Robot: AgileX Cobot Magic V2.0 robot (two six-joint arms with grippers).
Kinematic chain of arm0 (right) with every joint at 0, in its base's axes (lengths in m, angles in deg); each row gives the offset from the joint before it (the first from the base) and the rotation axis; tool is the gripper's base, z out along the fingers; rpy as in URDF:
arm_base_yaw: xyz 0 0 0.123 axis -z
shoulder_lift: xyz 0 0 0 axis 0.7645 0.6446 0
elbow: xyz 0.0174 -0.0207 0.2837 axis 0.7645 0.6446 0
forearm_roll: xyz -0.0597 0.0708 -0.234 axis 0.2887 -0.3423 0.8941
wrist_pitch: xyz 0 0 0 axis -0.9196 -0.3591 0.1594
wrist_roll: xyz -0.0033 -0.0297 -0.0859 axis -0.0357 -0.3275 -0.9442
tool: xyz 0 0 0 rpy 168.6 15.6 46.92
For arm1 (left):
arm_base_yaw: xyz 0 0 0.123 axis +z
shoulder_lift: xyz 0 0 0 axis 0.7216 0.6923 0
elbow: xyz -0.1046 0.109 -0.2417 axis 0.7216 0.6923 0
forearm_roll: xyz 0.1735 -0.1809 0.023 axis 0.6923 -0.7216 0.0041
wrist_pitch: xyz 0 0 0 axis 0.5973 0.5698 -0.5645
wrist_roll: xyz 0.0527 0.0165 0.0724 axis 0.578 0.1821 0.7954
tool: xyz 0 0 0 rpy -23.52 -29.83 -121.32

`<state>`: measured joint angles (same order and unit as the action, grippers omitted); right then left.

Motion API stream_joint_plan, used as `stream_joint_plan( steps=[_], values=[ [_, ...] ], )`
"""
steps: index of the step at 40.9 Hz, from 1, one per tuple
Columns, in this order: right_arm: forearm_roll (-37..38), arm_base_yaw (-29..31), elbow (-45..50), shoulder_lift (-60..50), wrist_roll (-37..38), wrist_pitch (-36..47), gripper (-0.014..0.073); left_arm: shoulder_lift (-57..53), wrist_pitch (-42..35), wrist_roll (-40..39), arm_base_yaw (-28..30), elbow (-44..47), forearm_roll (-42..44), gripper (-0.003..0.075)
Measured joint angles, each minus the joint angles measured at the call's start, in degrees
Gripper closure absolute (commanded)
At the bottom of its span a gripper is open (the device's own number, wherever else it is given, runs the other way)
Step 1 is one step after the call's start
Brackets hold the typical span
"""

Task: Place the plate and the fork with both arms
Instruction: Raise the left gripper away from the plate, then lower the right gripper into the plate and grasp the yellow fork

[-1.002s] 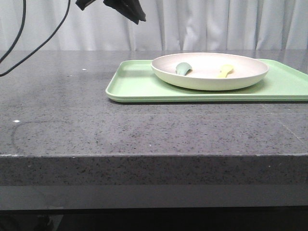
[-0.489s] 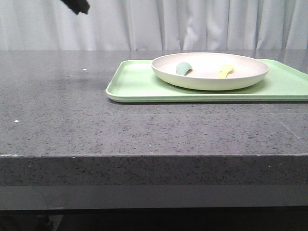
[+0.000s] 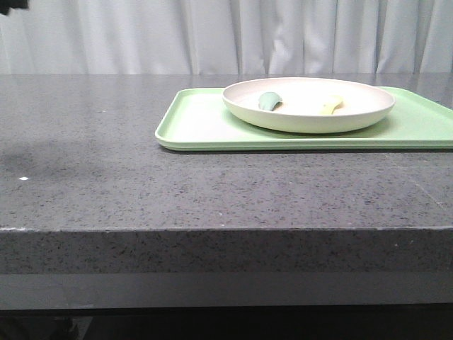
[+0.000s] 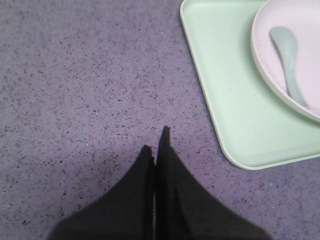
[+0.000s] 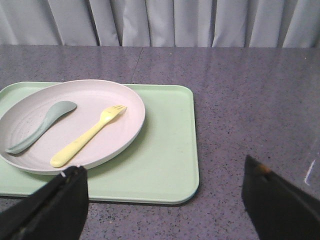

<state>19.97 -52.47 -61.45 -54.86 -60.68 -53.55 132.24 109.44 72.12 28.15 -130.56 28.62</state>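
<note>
The cream-white plate (image 3: 308,113) sits on the light-green tray (image 3: 205,127) at the back right of the table. It also shows in the right wrist view (image 5: 90,145) and partly in the left wrist view (image 4: 260,55). The pale-yellow fork (image 5: 87,136) lies in the plate, and in the front view only its end (image 3: 331,105) shows. My left gripper (image 4: 156,139) is shut and empty above the bare table, left of the tray's corner. My right gripper (image 5: 162,172) is open and empty above the tray's near right corner.
A grey-green spoon (image 5: 42,125) lies in the plate beside the fork and also shows in the left wrist view (image 4: 289,60). White curtains (image 3: 226,35) hang behind the grey stone table (image 3: 106,184). A dark arm part (image 3: 10,6) shows at the top left corner.
The left arm has moved left and up, almost out of the front view; its cables no longer show. A faint shadow now lies on the table's left. Plate, fork and tray have not moved.
</note>
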Motion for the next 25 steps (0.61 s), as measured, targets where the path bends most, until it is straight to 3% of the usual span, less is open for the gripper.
stream_joint_plan(
  steps=[9, 25],
  values=[
    [0.0, 0.0, 0.0, 0.0, 0.0, 0.0, -0.005, -19.5, -11.1, 0.0, 0.0, 16.2, 0.5, 0.0738],
    [-1.2, 0.0, -0.9, 1.7, 0.0, -2.1, -0.005, -48.5, -12.7, 0.0, 0.0, 31.4, 3.0, 0.0738]
  ],
)
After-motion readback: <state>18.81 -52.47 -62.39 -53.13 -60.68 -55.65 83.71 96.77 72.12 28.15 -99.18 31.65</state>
